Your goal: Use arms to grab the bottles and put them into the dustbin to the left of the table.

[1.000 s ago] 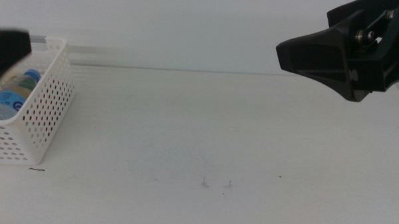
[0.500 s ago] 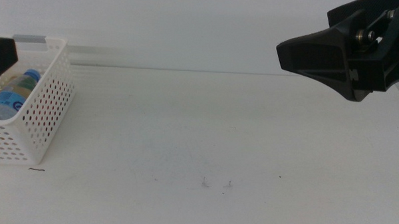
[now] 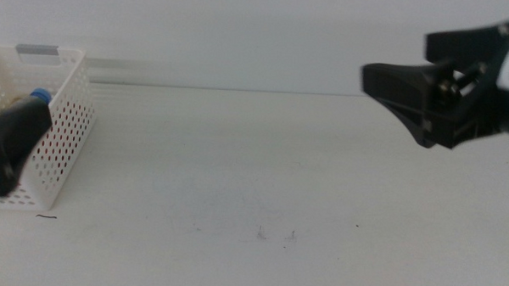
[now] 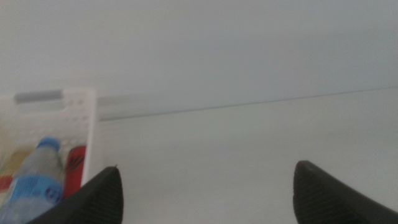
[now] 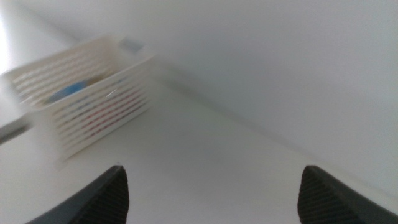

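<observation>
The white perforated dustbin (image 3: 64, 124) stands at the table's left edge. The clear water bottle with its blue cap (image 3: 41, 94) lies inside it. The left wrist view shows the dustbin (image 4: 84, 106) holding the water bottle (image 4: 34, 183) and the red soda can (image 4: 76, 163) beside it. The yellow juice bottle is not clearly visible. My left gripper (image 3: 15, 139) hangs high in front of the dustbin; its jaws stand wide apart and empty (image 4: 208, 168). My right gripper (image 3: 377, 79) is raised over the table's right side, open and empty (image 5: 212, 168). The dustbin (image 5: 93, 93) also shows in the right wrist view.
The white table (image 3: 254, 168) carries only a few tiny dark marks (image 3: 275, 235) near the front and a short dark line (image 3: 46, 216) by the dustbin. A plain white wall stands behind.
My left gripper has dropped from the upper left edge to in front of the dustbin. My right gripper has shifted slightly down and to the right.
</observation>
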